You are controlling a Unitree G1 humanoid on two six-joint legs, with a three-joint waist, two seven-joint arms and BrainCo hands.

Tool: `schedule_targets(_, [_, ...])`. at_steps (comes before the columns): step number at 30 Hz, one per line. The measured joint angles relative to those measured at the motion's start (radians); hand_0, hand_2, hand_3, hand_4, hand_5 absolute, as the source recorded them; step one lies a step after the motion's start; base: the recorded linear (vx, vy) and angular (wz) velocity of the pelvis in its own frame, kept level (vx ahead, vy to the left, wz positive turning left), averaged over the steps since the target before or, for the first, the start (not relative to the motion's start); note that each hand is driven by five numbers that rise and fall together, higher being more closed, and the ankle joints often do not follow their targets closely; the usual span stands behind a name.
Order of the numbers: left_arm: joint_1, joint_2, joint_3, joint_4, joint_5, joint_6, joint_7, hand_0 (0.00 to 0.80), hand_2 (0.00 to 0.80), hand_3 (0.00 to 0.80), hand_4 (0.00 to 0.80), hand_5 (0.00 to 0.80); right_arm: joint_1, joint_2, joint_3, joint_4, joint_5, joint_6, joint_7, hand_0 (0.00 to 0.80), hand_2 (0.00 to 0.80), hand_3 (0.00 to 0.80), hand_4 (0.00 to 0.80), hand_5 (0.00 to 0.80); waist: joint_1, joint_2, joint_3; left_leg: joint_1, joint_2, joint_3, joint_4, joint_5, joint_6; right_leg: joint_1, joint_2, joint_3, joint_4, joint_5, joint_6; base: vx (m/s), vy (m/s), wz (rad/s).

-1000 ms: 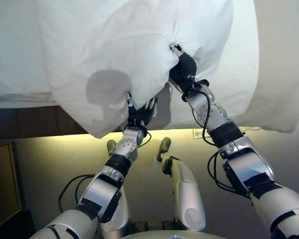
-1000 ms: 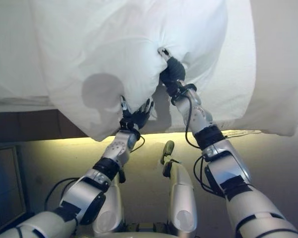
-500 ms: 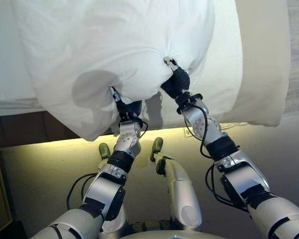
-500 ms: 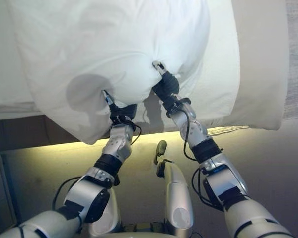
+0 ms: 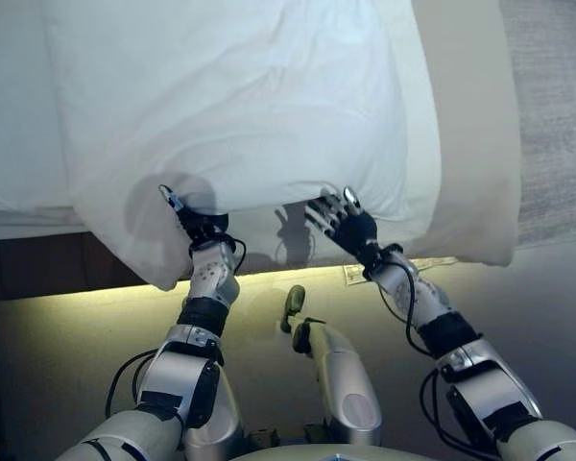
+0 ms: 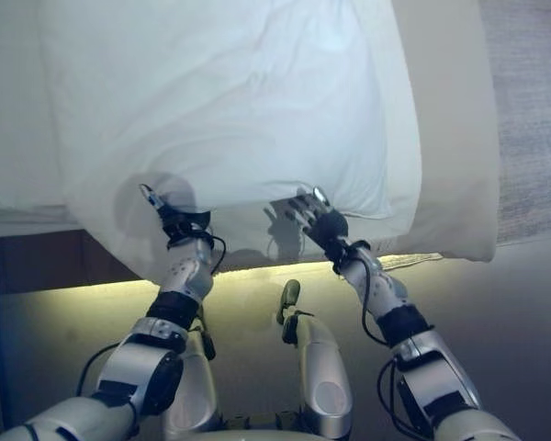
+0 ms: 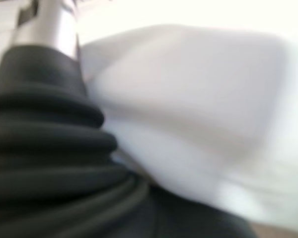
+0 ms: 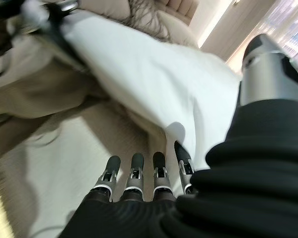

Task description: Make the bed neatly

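Observation:
A large white duvet [image 5: 240, 106] lies on the bed, its near edge hanging a little over the bed's side. My left hand [image 5: 204, 230] is against the duvet's near left corner, partly hidden by the cloth; in the left wrist view the duvet [image 7: 188, 99] fills the space past it. My right hand [image 5: 350, 226] is open, its fingers spread, just off the duvet's near right edge and holding nothing. The right wrist view shows its straight fingers [image 8: 134, 171] over beige bedding, with the duvet [image 8: 154, 89] beyond.
A white sheet [image 5: 10, 96] covers the bed to the left of the duvet. A beige cover [image 5: 470, 144] lies under and to the right of the duvet. The dark bed base [image 5: 38, 264] has a lit strip below it. Grey carpet [image 5: 557, 96] shows at the far right.
The duvet has come down from its raised, bunched state and now lies flat on the bed. My right hand has let go of it and opened. My right arm has lowered; the camera has shifted.

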Motion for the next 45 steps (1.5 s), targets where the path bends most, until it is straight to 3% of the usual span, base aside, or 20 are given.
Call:
schedule_targets(4, [0.071, 0.055, 0.069, 0.0, 0.0, 0.049, -0.006, 0.0, 0.0, 0.0, 0.0, 0.0, 0.133, -0.012, -0.092, -0.001, -0.049, 0.026, 0.048, 0.0, 0.0, 0.0, 0.0, 0.0, 0.0, -0.012, -0.022, 0.069, -0.001, 0.003, -0.031, -0.003, -0.002, 0.067, 0.003, -0.003, -0.026, -0.002, 0.002, 0.131, 0.061, 0.02])
schedule_targets(7, [0.161, 0.087, 0.109, 0.0, 0.0, 0.1, -0.016, 0.0, 0.0, 0.0, 0.0, 0.0, 0.234, -0.021, -0.138, 0.014, -0.09, 0.048, 0.076, 0.0, 0.0, 0.0, 0.0, 0.0, 0.0, 0.0, -0.071, 0.127, -0.008, 0.007, -0.065, -0.003, -0.002, 0.119, 0.003, -0.005, -0.052, -0.005, 0.01, 0.178, 0.064, 0.03])
schedule_targets(16, [0.401, 0.03, 0.167, 0.0, 0.001, 0.174, -0.064, 0.0, 0.0, 0.0, 0.0, 0.0, 0.414, -0.02, -0.2, 0.073, -0.147, 0.095, 0.107, 0.0, 0.0, 0.0, 0.0, 0.0, 0.006, 0.115, -0.269, 0.287, -0.042, 0.021, -0.153, -0.01, 0.008, 0.282, -0.012, -0.012, -0.139, -0.006, 0.052, 0.167, 0.103, 0.05])
schedule_targets(24, [0.503, -0.008, 0.213, 0.019, 0.001, 0.203, -0.079, 0.0, 0.0, 0.0, 0.0, 0.0, 0.472, -0.007, -0.211, 0.136, -0.203, 0.109, 0.108, 0.0, 0.0, 0.0, 0.0, 0.0, 0.019, 0.163, -0.403, 0.338, -0.055, 0.008, -0.208, -0.009, 0.015, 0.352, -0.017, -0.037, -0.188, -0.01, 0.074, 0.056, 0.08, 0.09])
schedule_targets(27, [0.531, -0.003, 0.219, 0.022, 0.003, 0.226, -0.084, 0.0, 0.0, 0.0, 0.0, 0.0, 0.476, -0.008, -0.24, 0.153, -0.213, 0.109, 0.11, 0.0, 0.0, 0.0, 0.0, 0.0, 0.033, 0.174, -0.416, 0.356, -0.063, -0.007, -0.218, -0.007, 0.017, 0.38, -0.019, -0.048, -0.209, -0.005, 0.081, 0.018, 0.076, 0.13])
schedule_targets(36, [0.588, 0.055, 0.389, 0.143, 0.073, 0.315, -0.088, 0.0, 0.0, 0.0, 0.0, 0.0, 0.476, -0.015, -0.284, 0.246, -0.25, 0.109, 0.155, 0.0, 0.0, 0.0, 0.0, 0.0, 0.058, 0.186, -0.476, 0.39, -0.083, -0.04, -0.26, -0.004, 0.02, 0.461, -0.017, -0.082, -0.311, 0.029, 0.099, 0.01, 0.067, 0.1])
schedule_targets(45, [0.607, 0.133, 0.53, 0.266, 0.081, 0.376, -0.091, 0.0, 0.0, 0.0, 0.0, 0.0, 0.468, -0.021, -0.321, 0.284, -0.249, 0.104, 0.182, 0.0, 0.0, 0.0, 0.0, 0.0, 0.089, 0.187, -0.478, 0.405, -0.091, -0.064, -0.287, -0.003, 0.013, 0.506, -0.008, -0.099, -0.394, 0.059, 0.107, -0.001, 0.041, 0.03])
